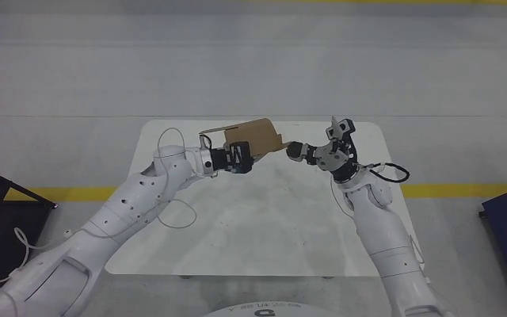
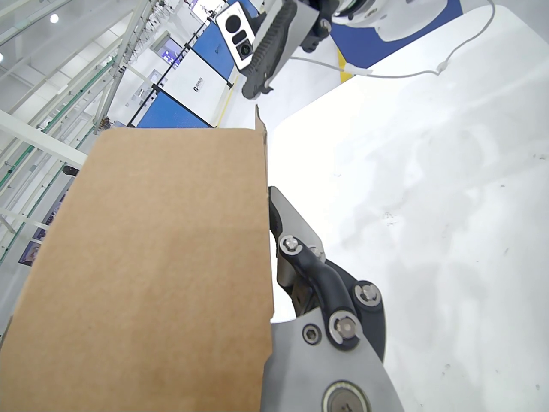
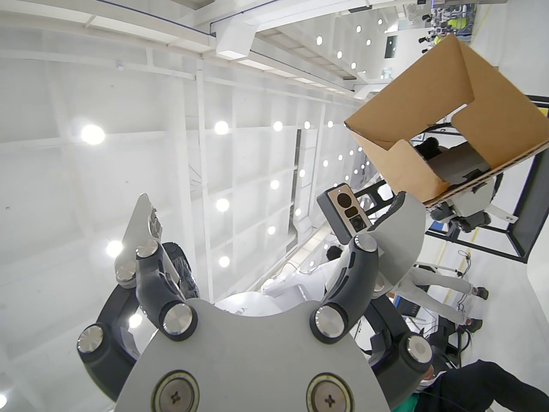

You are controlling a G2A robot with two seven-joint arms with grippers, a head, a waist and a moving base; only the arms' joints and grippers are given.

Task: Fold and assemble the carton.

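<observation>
Carton (image 1: pixel 252 135) is hanging above the table (image 1: pixel 261 230); I am pinching one wall with the left gripper (image 1: pixel 240 157), presenting it to the right gripper (image 1: pixel 295 150), fingers spread.

The carton (image 1: pixel 255 133) hangs above the far part of the desk (image 1: pixel 277 230), with the left gripper (image 1: pixel 238 155) at its near-left side and the right gripper (image 1: pixel 295 150) just right of it.
</observation>
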